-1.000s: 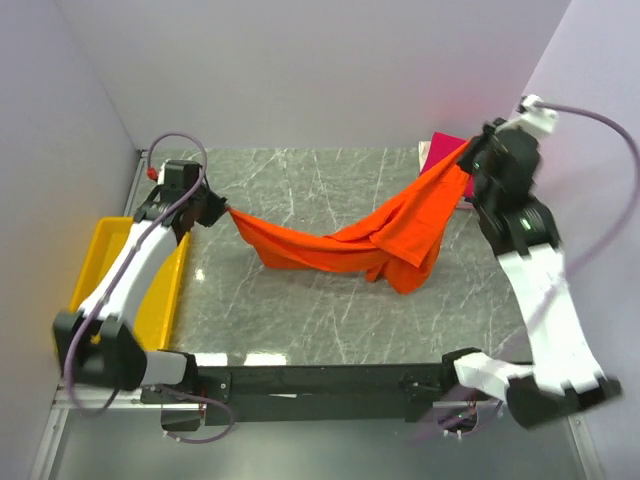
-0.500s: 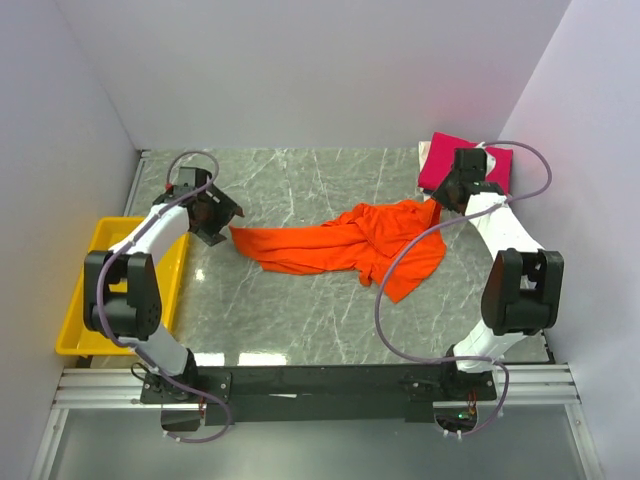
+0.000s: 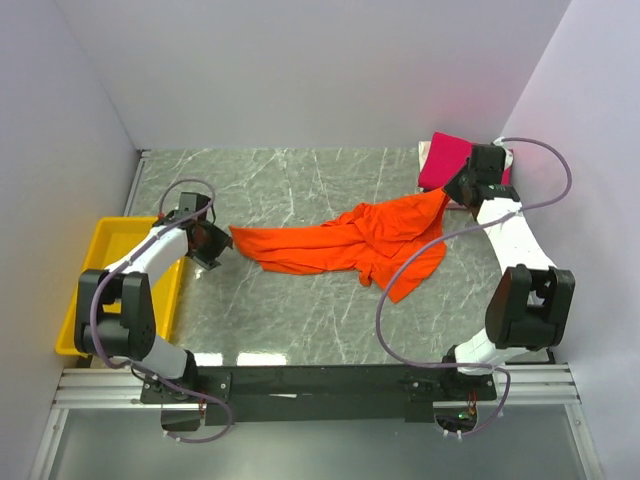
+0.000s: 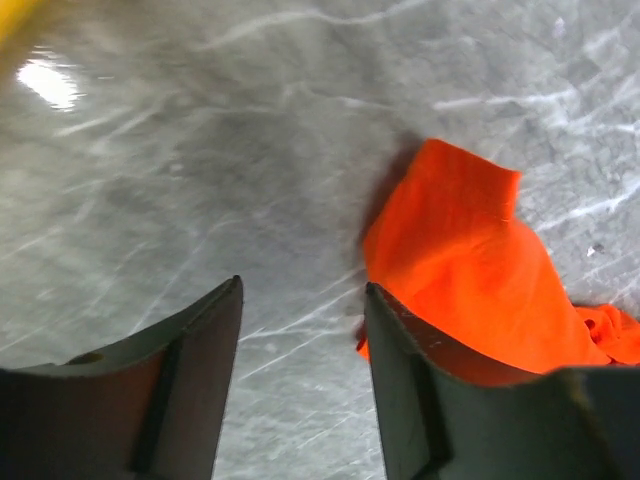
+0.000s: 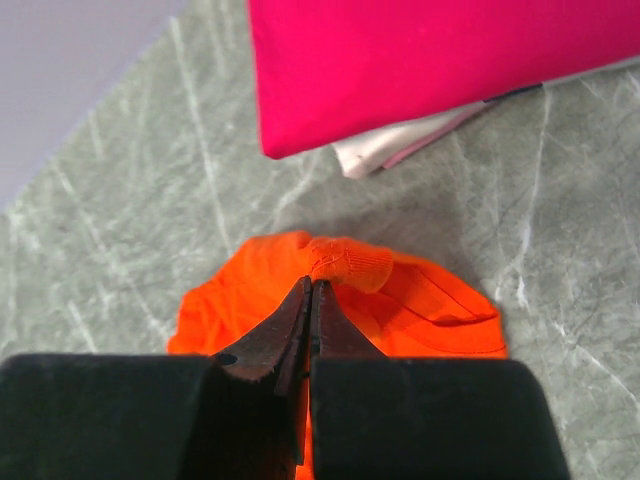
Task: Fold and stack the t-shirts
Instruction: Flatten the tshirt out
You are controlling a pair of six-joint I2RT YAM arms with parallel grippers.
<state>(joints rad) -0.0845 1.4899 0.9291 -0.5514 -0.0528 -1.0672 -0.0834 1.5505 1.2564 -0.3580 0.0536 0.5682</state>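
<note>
The orange t-shirt (image 3: 340, 245) lies crumpled across the middle of the marble table. Its left tip (image 4: 460, 250) rests flat on the table, just right of my left gripper (image 3: 213, 243). That gripper (image 4: 303, 285) is open, with only bare marble between its fingers. My right gripper (image 3: 447, 196) is shut on a bunched edge of the orange t-shirt (image 5: 420, 300) at its far right end, and the jaw tips (image 5: 311, 283) pinch the cloth. The magenta-pink t-shirt (image 3: 448, 160) lies folded at the back right corner, seen close behind the right gripper (image 5: 420, 60).
A yellow tray (image 3: 95, 270) stands at the table's left edge beside the left arm. A pale folded cloth (image 5: 390, 145) peeks out from under the magenta-pink t-shirt. Walls close in on the left, back and right.
My left gripper opened and let go of the orange t-shirt's left corner, and came down. The stretched shirt dropped onto the table. The right arm came down, still gripping its end.
</note>
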